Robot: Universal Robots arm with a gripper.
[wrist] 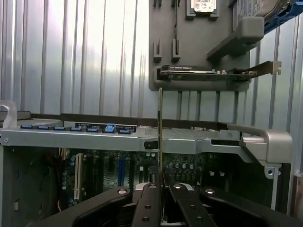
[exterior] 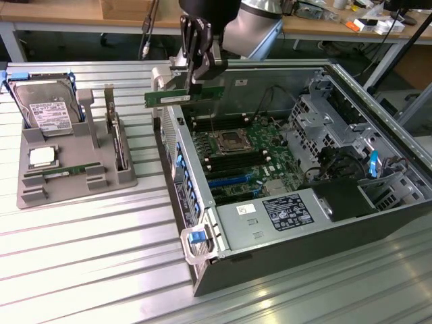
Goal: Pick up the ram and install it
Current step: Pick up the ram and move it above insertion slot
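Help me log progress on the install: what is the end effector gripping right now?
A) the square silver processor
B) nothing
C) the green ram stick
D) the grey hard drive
C: the end effector is shut on the ram, holding it in the air above the open computer case edge, while hard drive and processor sit on the tray.

Two sticks of ram (exterior: 169,98) (exterior: 64,172), one hard drive (exterior: 46,111), one processor chip (exterior: 42,157), one expansion card (exterior: 118,142), one tray (exterior: 74,190), one computer case (exterior: 270,266)
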